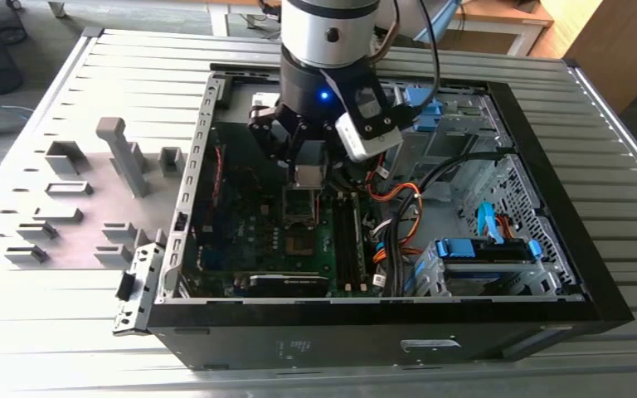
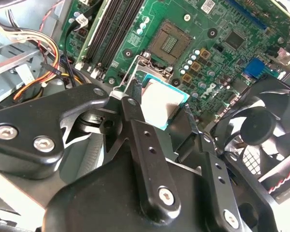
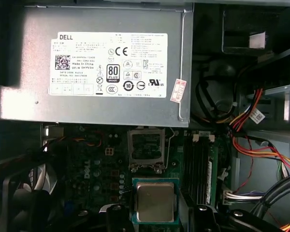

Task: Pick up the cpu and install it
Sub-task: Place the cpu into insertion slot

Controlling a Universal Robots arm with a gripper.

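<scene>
The arm (image 1: pixel 324 37) reaches into the open computer case (image 1: pixel 385 327), its fingers (image 2: pixel 135 121) pinching the cpu (image 3: pixel 154 201) by opposite edges. The cpu hangs level above the green motherboard (image 2: pixel 222 58), near the open socket (image 3: pixel 146 145), not in it.

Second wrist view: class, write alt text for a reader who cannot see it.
Two black fingers hold the silvery square cpu by its edges over a green circuit board. The open socket lies beyond it, a black fan to one side.
</scene>
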